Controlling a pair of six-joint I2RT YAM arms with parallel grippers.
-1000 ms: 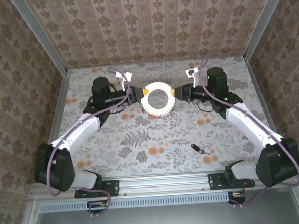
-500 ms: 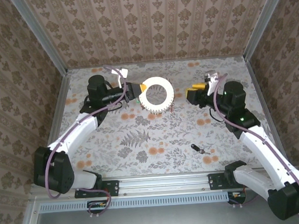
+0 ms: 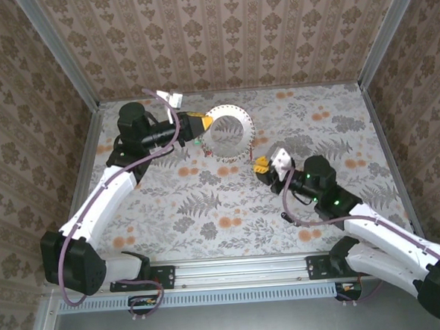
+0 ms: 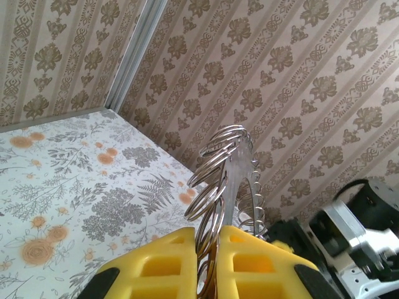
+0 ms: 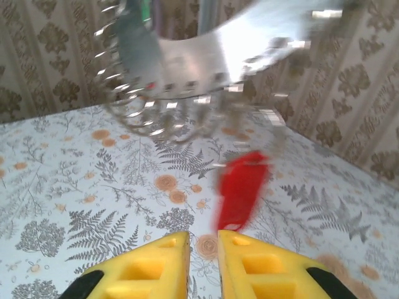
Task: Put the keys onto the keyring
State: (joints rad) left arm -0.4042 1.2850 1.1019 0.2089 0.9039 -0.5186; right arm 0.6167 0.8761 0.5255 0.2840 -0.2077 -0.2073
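Here we see the left gripper (image 3: 202, 122) clenched on the keyring (image 3: 232, 113), which it holds above the table at upper centre of the top view. A red key (image 5: 243, 190) hangs blurred beneath the ring. The right gripper (image 3: 261, 165), just lower right, stands barely parted and empty.

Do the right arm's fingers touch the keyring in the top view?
No, the right fingers are clear of the keyring, which the left fingers clamp.

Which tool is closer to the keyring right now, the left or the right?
Left. The left tool grips the keyring at its left rim; the right tool sits apart from it, lower in the top view and slightly rightward.
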